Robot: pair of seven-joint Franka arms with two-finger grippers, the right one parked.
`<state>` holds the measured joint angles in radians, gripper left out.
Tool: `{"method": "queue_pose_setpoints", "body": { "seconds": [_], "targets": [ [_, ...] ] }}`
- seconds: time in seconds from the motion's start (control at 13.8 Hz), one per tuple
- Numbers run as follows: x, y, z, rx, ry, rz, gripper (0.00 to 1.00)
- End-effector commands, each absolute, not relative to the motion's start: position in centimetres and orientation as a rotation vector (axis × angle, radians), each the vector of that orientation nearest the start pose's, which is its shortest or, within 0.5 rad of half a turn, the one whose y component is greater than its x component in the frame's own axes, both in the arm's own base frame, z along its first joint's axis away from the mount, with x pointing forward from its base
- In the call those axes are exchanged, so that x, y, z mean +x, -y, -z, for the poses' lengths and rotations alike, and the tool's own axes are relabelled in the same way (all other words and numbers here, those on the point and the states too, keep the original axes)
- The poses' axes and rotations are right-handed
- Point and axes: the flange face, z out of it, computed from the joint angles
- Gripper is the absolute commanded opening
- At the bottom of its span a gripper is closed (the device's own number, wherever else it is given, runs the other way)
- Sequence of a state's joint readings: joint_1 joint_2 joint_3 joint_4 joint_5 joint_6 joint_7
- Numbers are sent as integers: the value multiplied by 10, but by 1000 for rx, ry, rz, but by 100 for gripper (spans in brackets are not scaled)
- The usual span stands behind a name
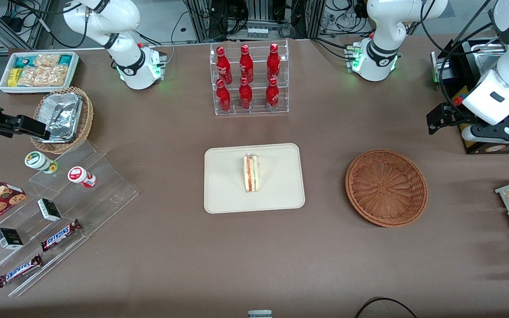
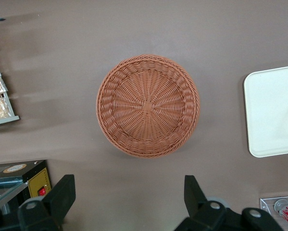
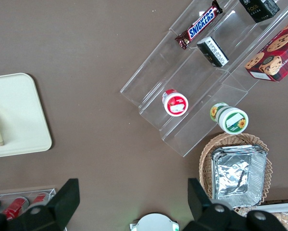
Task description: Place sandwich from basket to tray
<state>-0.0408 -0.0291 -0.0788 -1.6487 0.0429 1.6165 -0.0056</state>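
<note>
Sandwich on tray, soft, crushable—grip bread faces lightly; gripper wide, empty, above empty basket.

A triangular white-bread sandwich, red and pale filling showing along its cut edge, stands near the middle of the cream rectangular tray at the worktop's centre. The round reddish-brown wicker basket sits empty beside the tray, toward the working arm's end, well apart from it.
</note>
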Motion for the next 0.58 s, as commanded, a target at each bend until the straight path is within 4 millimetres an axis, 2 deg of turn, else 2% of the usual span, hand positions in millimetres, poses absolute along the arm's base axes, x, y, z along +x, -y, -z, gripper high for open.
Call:
{"method": "queue_pose_setpoints", "body": {
  "seconds": [0.0, 0.36, 0.51],
  "targets": [
    [549, 61, -613, -3103, -180, 8, 100],
    [547, 55, -616, -3098, -78, 5, 100],
    [546, 45, -616, -3095, -37, -9, 100]
  ]
}}
